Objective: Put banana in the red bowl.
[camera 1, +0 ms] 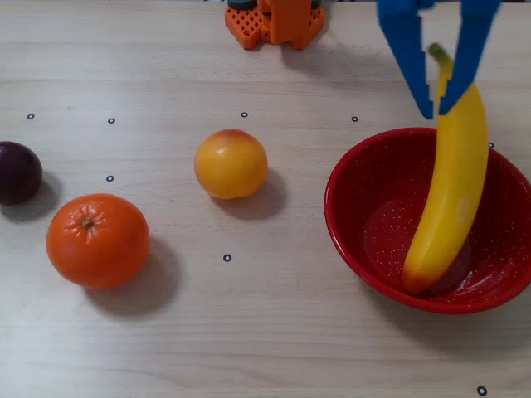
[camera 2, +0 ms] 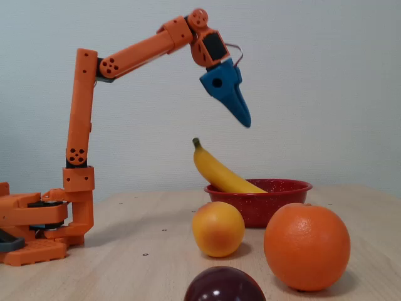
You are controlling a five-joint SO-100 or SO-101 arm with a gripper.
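Note:
The yellow banana [camera 1: 455,182] lies in the red speckled bowl [camera 1: 342,207]. Its reddish end rests on the bowl's floor and its green stem leans out over the far rim. In the fixed view the banana [camera 2: 219,172] slants up to the left out of the bowl [camera 2: 276,202]. My blue gripper [camera 1: 437,109] hangs shut above the stem end, touching nothing. In the fixed view the gripper [camera 2: 245,121] is well above the banana, with clear air between them.
An orange [camera 1: 98,240], a round yellow-orange fruit [camera 1: 231,163] and a dark plum [camera 1: 17,172] sit on the wooden table left of the bowl. The arm's orange base [camera 1: 274,21] stands at the far edge. Small black ring marks dot the tabletop.

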